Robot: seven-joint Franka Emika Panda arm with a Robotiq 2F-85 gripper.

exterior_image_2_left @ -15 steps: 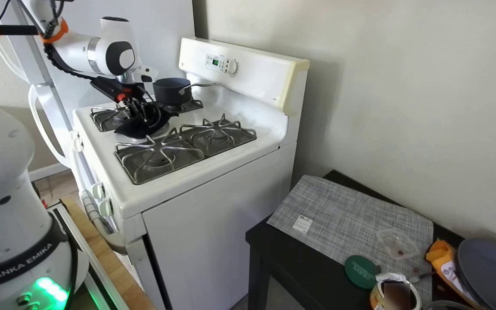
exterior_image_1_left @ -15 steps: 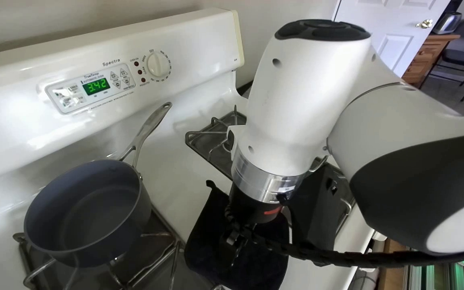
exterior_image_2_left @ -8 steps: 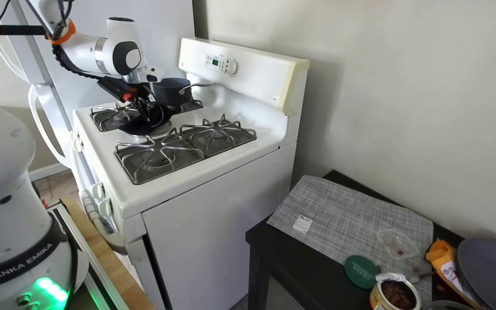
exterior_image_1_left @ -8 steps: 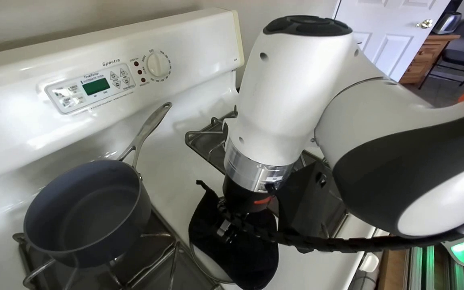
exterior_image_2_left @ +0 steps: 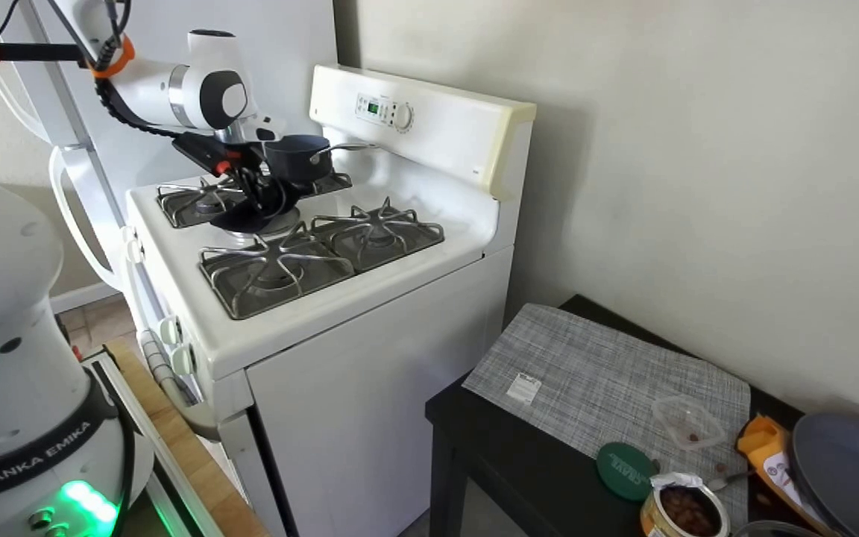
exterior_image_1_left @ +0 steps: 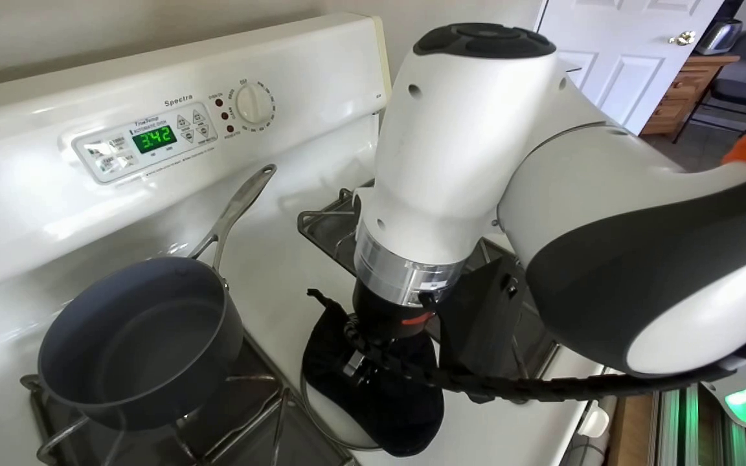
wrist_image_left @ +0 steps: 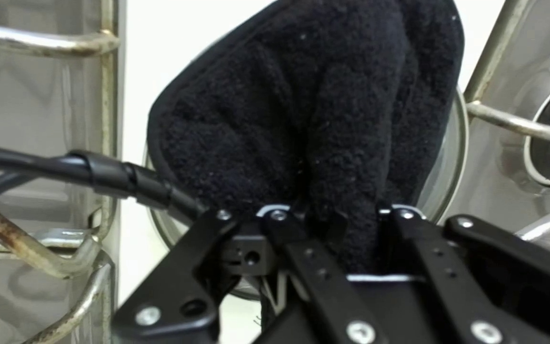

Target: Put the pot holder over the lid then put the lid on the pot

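The black pot holder (wrist_image_left: 275, 110) lies draped over the glass lid (wrist_image_left: 451, 162), whose clear rim shows past the cloth on both sides in the wrist view. My gripper (wrist_image_left: 337, 215) is closed with a bunched fold of the cloth between its fingers. Whether the lid's handle is inside that fold is hidden by the cloth. In an exterior view, part of the lid (exterior_image_1_left: 340, 417) shows beside the pot holder (exterior_image_1_left: 405, 421), under the wrist. The dark grey-blue pot (exterior_image_1_left: 140, 336) stands uncovered on a rear burner, its metal handle (exterior_image_1_left: 240, 200) pointing to the backsplash.
Stove grates (wrist_image_left: 41, 40) flank the lid on both sides. The control panel (exterior_image_1_left: 146, 139) rises behind the pot. A black cable (exterior_image_1_left: 509, 388) hangs from the arm near the cloth. A side table (exterior_image_2_left: 519, 447) with a placemat stands beside the stove.
The gripper has closed, gathering the pot holder between its fingers. The arm has shifted slightly toward the pot. The cloth has drawn together, uncovering part of the lid's edge.
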